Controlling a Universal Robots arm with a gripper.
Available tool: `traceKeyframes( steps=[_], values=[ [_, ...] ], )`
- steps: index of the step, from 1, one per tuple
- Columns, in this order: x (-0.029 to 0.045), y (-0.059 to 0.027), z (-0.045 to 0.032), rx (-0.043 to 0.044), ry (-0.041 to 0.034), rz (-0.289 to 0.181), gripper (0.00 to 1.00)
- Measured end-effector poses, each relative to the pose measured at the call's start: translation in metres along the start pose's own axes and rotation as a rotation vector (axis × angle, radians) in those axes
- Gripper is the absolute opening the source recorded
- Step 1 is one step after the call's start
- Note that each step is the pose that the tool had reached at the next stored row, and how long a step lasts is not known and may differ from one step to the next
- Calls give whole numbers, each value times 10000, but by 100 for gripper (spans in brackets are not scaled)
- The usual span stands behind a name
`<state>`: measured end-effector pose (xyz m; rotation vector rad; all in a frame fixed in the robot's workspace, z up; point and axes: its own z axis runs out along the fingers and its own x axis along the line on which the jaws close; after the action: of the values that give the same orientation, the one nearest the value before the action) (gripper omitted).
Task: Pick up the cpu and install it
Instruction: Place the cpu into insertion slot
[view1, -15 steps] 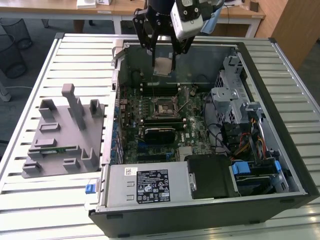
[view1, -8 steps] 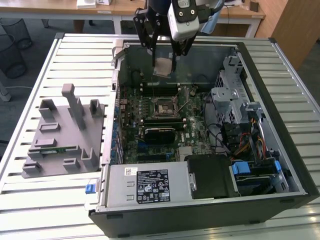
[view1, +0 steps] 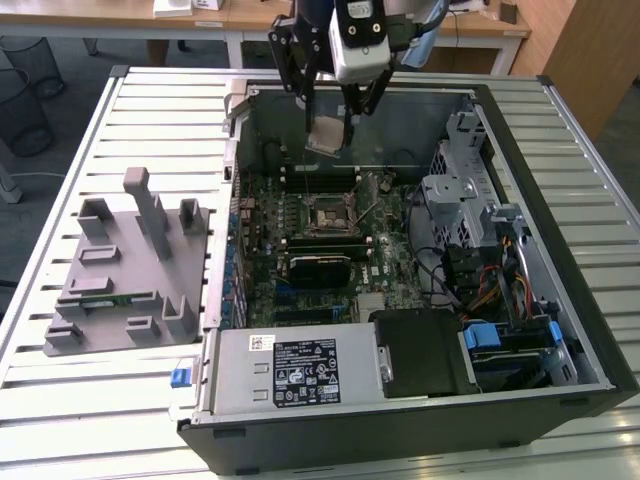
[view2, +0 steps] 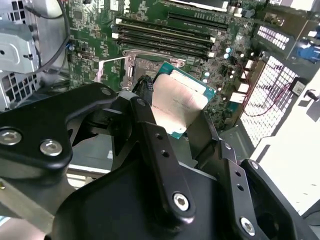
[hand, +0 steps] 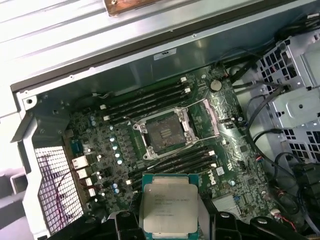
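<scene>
Cpu (hand: 169, 205) hangs clamped by opposite edges in the end effector (view1: 330, 128), up over the motherboard (hand: 100, 145), apart from the socket (hand: 162, 132). Light, stiff, slick-topped and likely fragile underneath, I judge; hold it by the edges.

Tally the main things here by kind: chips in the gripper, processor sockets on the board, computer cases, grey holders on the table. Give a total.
cpu, held in the gripper: 1
socket: 1
computer case: 1
grey holder: 1
Total: 4
</scene>
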<state>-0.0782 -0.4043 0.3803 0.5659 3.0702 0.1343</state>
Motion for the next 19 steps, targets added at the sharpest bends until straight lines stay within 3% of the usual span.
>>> traceKeyframes(
  steps=[19],
  values=[
    [4,9,29,2,-198,2256,53]
  ],
)
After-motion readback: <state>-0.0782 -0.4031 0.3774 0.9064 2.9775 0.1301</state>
